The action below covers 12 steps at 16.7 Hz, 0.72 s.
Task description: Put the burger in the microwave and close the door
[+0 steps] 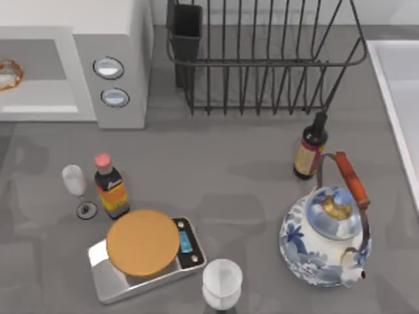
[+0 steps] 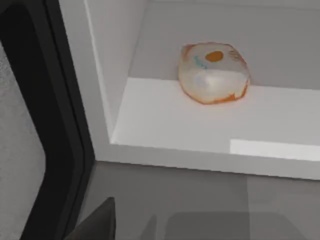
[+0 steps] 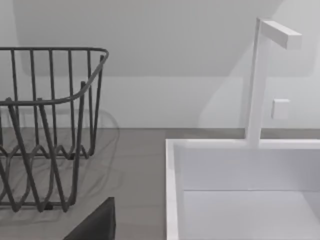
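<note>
the small round burger (image 2: 213, 73), orange-brown at the rim and pale whitish in the middle, already sits on the white floor of the big white boxy microwave (image 1: 121, 39), toward the back of the cavity; in the top view it shows at the far left edge (image 1: 9, 72), inside the opening. so the placing step looks done and the closing step is in hand. the door (image 2: 35, 120), with its dark inner frame and grey speckled window, stands swung open beside the cavity in the left wrist view.

the left tool (image 2: 97, 225) hangs just outside the opening, low and in front of the cavity; whether its fingers are apart or together cannot be told. the right tool (image 3: 95, 225) is parked well off, facing the black wire dish rack (image 3: 45, 130) and the white sink (image 3: 240, 175); its state cannot be told either.

the next move, as i judge it, calls for the left arm to get behind the open door's outer face and push it round until it shuts flush, keeping clear of the burger.
</note>
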{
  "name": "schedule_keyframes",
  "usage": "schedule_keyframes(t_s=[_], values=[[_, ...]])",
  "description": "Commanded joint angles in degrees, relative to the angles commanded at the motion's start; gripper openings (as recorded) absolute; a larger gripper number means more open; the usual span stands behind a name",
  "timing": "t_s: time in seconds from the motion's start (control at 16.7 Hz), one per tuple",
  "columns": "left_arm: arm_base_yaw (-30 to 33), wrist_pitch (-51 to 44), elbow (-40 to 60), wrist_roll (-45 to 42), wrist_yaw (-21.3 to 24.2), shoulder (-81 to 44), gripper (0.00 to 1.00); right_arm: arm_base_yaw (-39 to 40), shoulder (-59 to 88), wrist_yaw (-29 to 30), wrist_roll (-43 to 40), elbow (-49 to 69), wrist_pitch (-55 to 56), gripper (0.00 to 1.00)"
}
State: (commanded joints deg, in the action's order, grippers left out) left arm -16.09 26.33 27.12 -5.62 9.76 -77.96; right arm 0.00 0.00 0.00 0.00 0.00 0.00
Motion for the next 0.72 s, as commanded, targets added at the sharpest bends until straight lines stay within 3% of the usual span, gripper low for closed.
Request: schedule_keyframes(t_s=[0.18, 0.72], values=[[-2.86, -3.66, 0.48, 0.21, 0.74, 0.47, 1.0, 0.0, 0.0, 0.0, 0.0, 0.0, 0.0, 1.0], [-2.34, -5.07, -1.3, 0.51, -0.45, 4.07, 1.0, 0.0, 0.0, 0.0, 0.0, 0.0, 0.0, 1.0]])
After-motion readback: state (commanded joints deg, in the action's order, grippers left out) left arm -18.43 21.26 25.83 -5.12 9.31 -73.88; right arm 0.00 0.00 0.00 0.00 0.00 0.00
